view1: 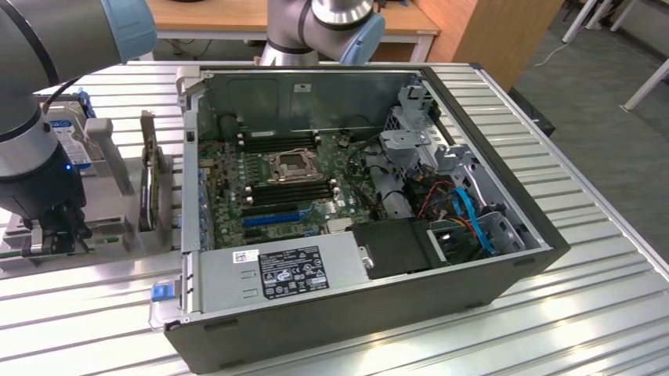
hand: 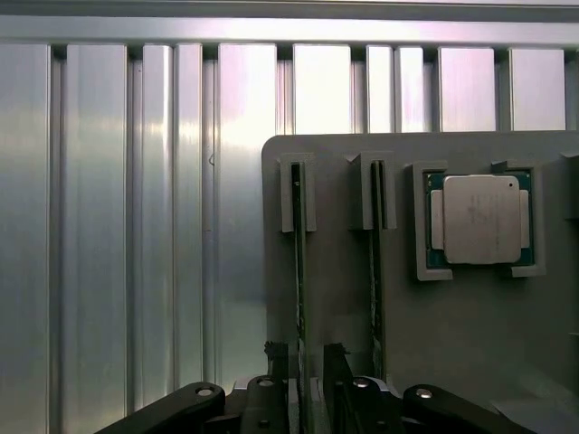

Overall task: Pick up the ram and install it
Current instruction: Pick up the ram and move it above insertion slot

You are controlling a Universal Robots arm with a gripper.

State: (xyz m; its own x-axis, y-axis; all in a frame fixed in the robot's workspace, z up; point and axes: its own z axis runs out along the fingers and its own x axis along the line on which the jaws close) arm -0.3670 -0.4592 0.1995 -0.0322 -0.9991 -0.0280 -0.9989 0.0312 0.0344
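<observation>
In the wrist view the ram (hand: 298, 262) stands on its edge as a thin dark green strip in a slot of the grey holder tray (hand: 344, 298). My gripper (hand: 304, 357) is open and straddles the near end of that stick. One fingertip (hand: 278, 354) is on each side, with a gap still showing beside the stick. A second stick (hand: 375, 244) stands in the neighbouring slot. In the exterior view the gripper (view1: 52, 235) hangs low over the tray at the exterior view's left, beside the open computer case (view1: 502, 258) with its motherboard (view1: 282, 176).
A processor chip (hand: 479, 219) lies in a pocket of the tray beside the sticks. A hard drive (view1: 65, 137) stands upright behind the gripper, and a grey expansion card (view1: 152, 184) stands upright between the gripper and the case wall. The ribbed metal table (view1: 585, 313) surrounds everything.
</observation>
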